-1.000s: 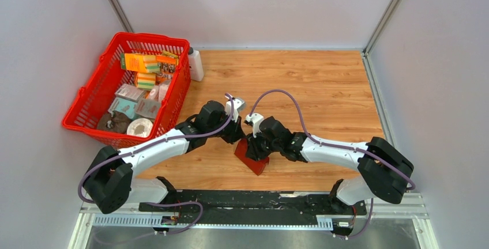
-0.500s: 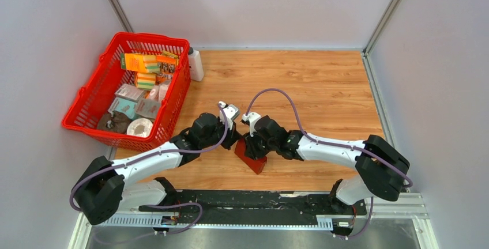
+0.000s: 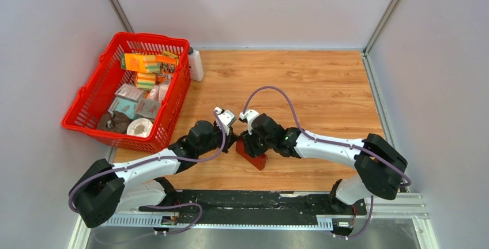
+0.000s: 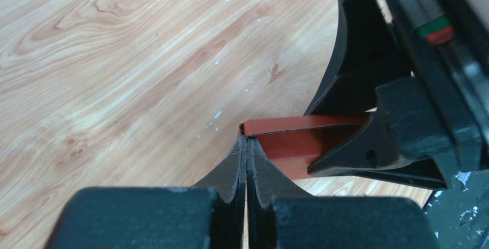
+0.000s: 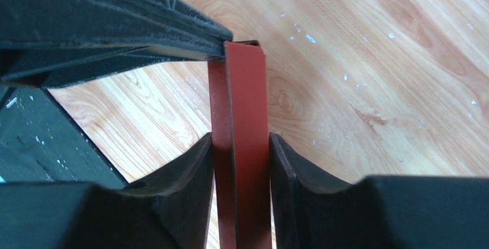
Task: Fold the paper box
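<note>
Centrally on the near counter point(image 3: 323, 87), the right jaws pinch the paper box point(image 5: 245, 116) across its width; the left jaws, pressed together, touch its left end.

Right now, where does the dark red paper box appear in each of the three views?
Top external: the paper box sits low centre, where both arms meet.
Left wrist: it is centre right, just beyond the closed left tool.
Right wrist: it is in the centre, upright between the fingers of the right tool.
Shared landmark: the left tool's tips at the box's corner, over the wooden table.
</note>
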### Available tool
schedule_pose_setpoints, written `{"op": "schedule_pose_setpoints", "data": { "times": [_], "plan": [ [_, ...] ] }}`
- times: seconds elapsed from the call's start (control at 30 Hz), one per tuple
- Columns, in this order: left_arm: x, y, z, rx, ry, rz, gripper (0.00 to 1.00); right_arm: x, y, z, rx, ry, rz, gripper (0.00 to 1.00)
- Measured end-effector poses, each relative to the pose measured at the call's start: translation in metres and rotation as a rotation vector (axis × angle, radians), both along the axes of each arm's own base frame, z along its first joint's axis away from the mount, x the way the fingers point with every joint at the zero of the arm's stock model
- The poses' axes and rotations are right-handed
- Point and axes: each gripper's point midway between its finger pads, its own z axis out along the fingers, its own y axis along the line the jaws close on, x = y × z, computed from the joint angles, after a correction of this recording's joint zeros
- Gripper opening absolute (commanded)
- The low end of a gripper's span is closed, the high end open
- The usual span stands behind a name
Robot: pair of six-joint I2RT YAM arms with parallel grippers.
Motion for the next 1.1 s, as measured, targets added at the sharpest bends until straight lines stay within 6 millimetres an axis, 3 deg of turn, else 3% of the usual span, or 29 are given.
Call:
{"op": "schedule_pose_setpoints", "data": {
  "times": [0.1,0.2,0.33,0.57,0.7,0.8,0.9,1.1],
  "plan": [
    [0.0,0.003,-0.003,-0.006,-0.007,0.015,0.0,0.005,-0.001,0.004,-0.01,-0.006,-0.034,0.71],
    [0.001,0.002,-0.003,-0.01,-0.01,0.028,0.0,0.008,-0.002,0.013,-0.021,0.009,-0.097,0.77],
    [-0.002,-0.001,-0.003,-0.019,-0.013,0.044,0.0,0.003,-0.01,0.031,-0.005,0.06,-0.206,0.78],
    [-0.009,-0.006,-0.002,-0.019,-0.021,0.077,0.0,-0.016,-0.045,0.065,0.046,0.131,-0.387,0.66],
    [-0.01,-0.008,-0.002,-0.025,-0.018,0.097,0.0,-0.034,-0.064,0.071,0.069,0.139,-0.386,0.55],
    [-0.008,-0.007,-0.002,-0.028,-0.016,0.11,0.0,-0.048,-0.076,0.062,0.068,0.147,-0.358,0.46],
    [-0.008,-0.007,-0.002,-0.03,-0.012,0.116,0.0,-0.057,-0.081,0.047,0.034,0.16,-0.336,0.45],
    [-0.013,-0.001,-0.001,-0.018,-0.001,0.118,0.0,-0.056,-0.082,0.03,-0.023,0.123,-0.322,0.41]
  ]
}}
